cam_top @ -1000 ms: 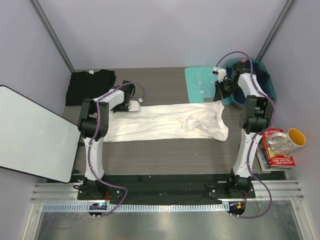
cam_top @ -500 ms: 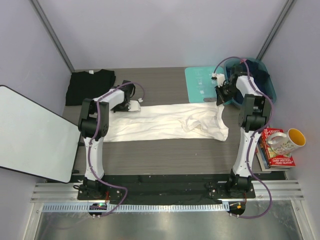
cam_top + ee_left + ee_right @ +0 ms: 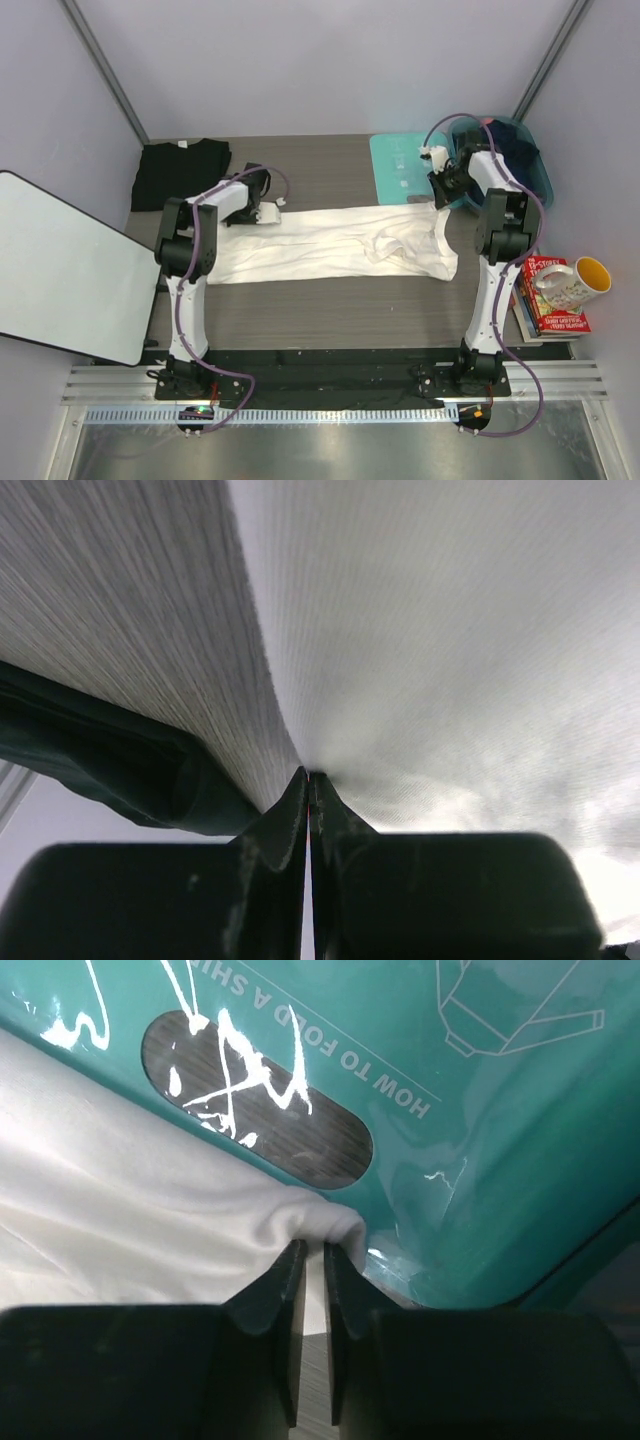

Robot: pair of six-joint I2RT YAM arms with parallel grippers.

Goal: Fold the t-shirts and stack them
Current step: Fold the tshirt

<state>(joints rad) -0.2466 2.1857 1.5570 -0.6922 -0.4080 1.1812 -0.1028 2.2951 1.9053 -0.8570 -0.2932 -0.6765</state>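
The white t-shirt (image 3: 330, 243) lies stretched out left to right across the middle of the table, bunched at its right end. My left gripper (image 3: 266, 211) is shut on its far left edge; the cloth (image 3: 450, 660) fills the right half of the left wrist view and my left gripper (image 3: 309, 777) pinches its edge. My right gripper (image 3: 437, 196) is opening at the shirt's far right corner, beside the teal board (image 3: 400, 168). In the right wrist view my right gripper (image 3: 311, 1248) is letting go of a fold of white cloth (image 3: 150, 1220) over the board (image 3: 500, 1110). The black t-shirt (image 3: 182, 172) lies folded at the far left.
A teal bin (image 3: 515, 160) with dark cloth stands at the far right corner. Books (image 3: 548, 300) and a mug (image 3: 570, 282) sit at the right edge. A large white panel (image 3: 60, 265) leans at the left.
My right gripper has lowered the shirt's right corner a little. The left gripper has stayed put.
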